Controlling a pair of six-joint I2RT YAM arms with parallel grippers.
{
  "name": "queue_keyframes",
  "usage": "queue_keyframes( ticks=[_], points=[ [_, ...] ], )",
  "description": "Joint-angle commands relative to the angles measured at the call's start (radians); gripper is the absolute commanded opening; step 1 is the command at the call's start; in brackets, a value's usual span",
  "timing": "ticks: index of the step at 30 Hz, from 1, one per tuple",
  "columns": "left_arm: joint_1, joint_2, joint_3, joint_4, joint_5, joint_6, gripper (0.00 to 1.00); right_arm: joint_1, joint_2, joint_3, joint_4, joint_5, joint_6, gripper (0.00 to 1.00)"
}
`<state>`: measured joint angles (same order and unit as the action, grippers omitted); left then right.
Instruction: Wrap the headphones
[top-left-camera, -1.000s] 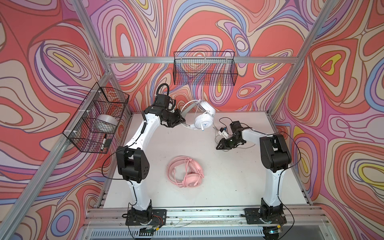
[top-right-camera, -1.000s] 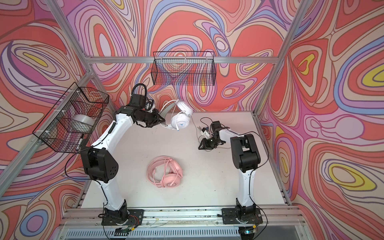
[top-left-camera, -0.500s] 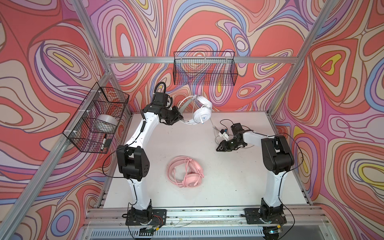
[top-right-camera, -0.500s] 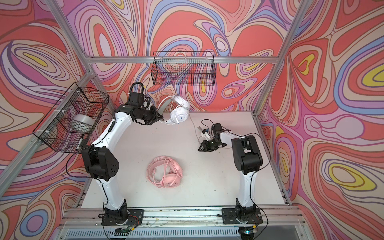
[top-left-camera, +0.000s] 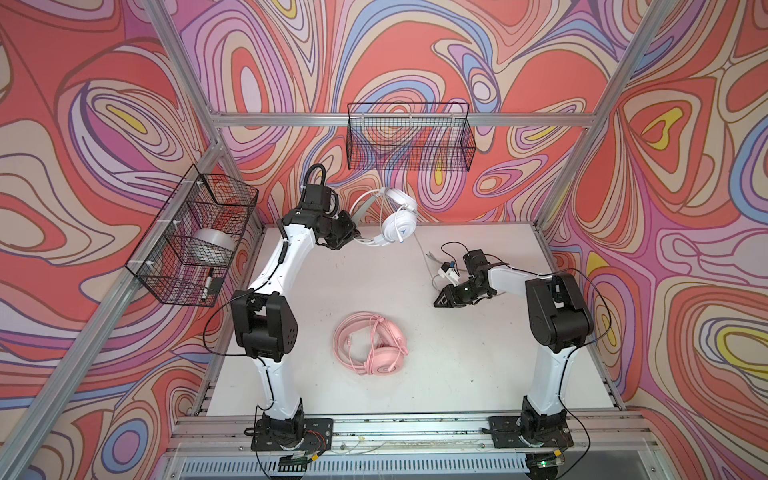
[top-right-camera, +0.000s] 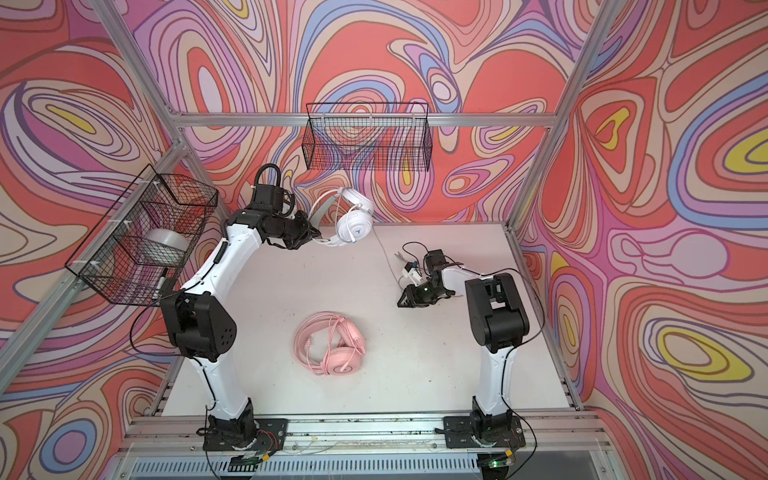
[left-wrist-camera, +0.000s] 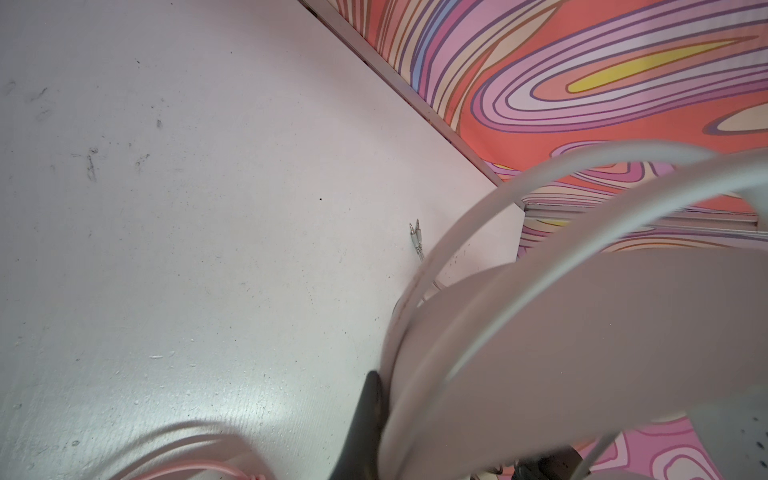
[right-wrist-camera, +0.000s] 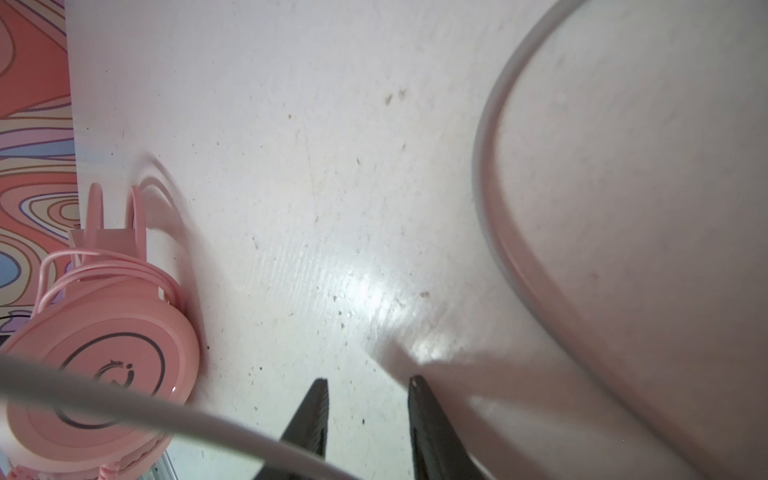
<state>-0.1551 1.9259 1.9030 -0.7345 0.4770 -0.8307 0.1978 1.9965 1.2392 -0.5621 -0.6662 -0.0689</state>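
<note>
The white headphones (top-left-camera: 397, 226) (top-right-camera: 353, 226) hang in the air near the back wall, above the table (top-left-camera: 332, 291). My left gripper (top-left-camera: 357, 239) (top-right-camera: 313, 239) is shut on their headband (left-wrist-camera: 582, 353), which presses against one dark finger (left-wrist-camera: 365, 419); the other finger is hidden. Their grey cable (top-left-camera: 424, 255) trails down towards my right gripper (top-left-camera: 442, 300) (right-wrist-camera: 368, 379). That gripper is open just above the table with nothing between its tips, and the cable (right-wrist-camera: 166, 411) crosses near the base of its fingers. The pink headphones (top-left-camera: 372, 349) (top-right-camera: 332, 345) (right-wrist-camera: 95, 365) lie on the table with their cable coiled around them.
A wire basket (top-left-camera: 411, 141) hangs on the back wall. Another wire basket (top-left-camera: 191, 237) on the left wall holds a tape roll (top-left-camera: 212, 247). Two jack plugs (left-wrist-camera: 415, 237) rest on the table near the back corner. Aluminium frame posts (top-left-camera: 552, 195) border the table.
My left gripper has carried the white headphones a little towards the back wall, mostly in the first half second. The right gripper has hardly moved.
</note>
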Motion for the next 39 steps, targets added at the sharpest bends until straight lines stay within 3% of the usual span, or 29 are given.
queue_keyframes(
  ticks=[1,8,24,39],
  points=[
    [0.008,-0.044,-0.018,0.064,-0.003,-0.044,0.00,-0.001,-0.010,-0.039,-0.060,0.040,-0.016,0.30],
    [0.009,-0.053,-0.056,0.063,-0.044,-0.059,0.00,0.050,-0.069,-0.055,-0.064,0.037,-0.014,0.00],
    [0.006,-0.071,-0.111,0.016,-0.175,-0.088,0.00,0.263,-0.313,-0.053,-0.129,0.221,-0.056,0.00],
    [0.002,-0.079,-0.140,0.059,-0.180,-0.168,0.00,0.418,-0.275,0.064,-0.303,0.264,-0.108,0.00]
  ],
)
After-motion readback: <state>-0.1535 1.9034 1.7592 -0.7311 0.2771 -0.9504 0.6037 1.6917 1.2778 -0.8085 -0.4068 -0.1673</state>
